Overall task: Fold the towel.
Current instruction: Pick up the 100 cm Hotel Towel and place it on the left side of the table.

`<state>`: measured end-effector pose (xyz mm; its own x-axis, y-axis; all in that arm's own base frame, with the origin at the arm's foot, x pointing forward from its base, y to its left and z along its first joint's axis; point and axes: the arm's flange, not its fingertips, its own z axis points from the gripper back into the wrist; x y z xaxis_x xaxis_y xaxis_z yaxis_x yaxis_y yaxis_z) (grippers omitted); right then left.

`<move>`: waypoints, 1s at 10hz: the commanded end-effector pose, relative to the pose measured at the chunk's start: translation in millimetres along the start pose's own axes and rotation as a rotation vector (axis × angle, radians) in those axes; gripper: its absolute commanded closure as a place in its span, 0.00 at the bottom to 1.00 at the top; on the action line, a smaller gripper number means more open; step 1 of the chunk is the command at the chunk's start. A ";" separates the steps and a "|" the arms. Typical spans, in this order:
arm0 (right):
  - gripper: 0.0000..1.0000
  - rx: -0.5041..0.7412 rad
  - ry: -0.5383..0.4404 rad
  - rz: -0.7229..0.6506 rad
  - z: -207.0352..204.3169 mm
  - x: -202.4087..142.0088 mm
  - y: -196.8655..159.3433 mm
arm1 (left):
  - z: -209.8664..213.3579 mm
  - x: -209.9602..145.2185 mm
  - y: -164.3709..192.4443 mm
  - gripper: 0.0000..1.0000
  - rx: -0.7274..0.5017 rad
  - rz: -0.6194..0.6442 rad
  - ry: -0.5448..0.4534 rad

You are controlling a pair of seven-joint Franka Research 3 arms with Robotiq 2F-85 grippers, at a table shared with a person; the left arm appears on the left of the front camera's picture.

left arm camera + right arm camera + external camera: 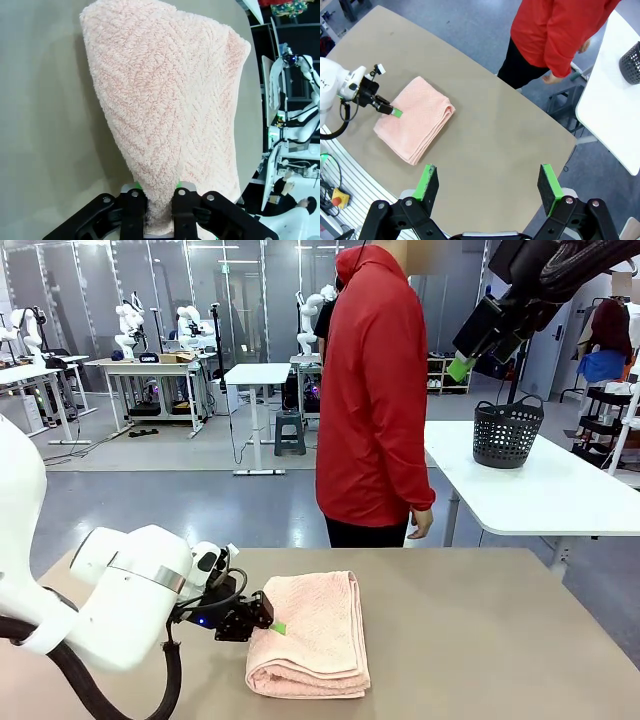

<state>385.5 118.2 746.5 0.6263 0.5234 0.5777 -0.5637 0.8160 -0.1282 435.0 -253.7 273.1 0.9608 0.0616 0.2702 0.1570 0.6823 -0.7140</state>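
The towel [315, 635] is pale salmon-pink terry cloth, folded into a thick rectangle on the tan table [480, 640]. My left gripper [275, 625] sits at its left edge, shut on that edge. In the left wrist view the towel [165, 100] runs down between the fingers [132, 202] of my left gripper [157, 200]. My right gripper [488, 182] hangs high above the table, open and with nothing between its green pads. From up there it looks down on the towel [417, 120] and the left gripper [396, 112]. It also appears at the top right of the front view, the right gripper [462, 365].
A person in a red jacket [375, 390] stands at the table's far edge, hands down. A dark basket [507, 432] stands on a white table [540, 490] behind to the right. The tan table has bare surface right of the towel.
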 end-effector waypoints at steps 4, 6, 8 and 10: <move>0.00 0.002 0.007 0.005 0.7 -1.0 -1.6 | 54.4 4.7 6.0 1.00 -0.099 -0.031 0.016; 0.00 0.002 0.007 0.005 0.7 -1.0 -1.6 | 99.2 15.0 32.8 1.00 -0.128 0.001 -0.009; 0.00 0.002 0.007 0.005 0.7 -1.0 -1.6 | 146.5 26.4 66.8 1.00 -0.120 -0.007 0.002; 0.00 0.002 0.007 0.005 0.7 -1.0 -1.6 | 196.7 34.3 106.2 1.00 -0.101 -0.007 -0.008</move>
<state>385.6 117.6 746.6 0.6270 0.5226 0.5777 -0.5631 0.8165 -0.1275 437.2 -55.0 320.6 0.9545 0.0715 0.2893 0.1843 0.6213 -0.7616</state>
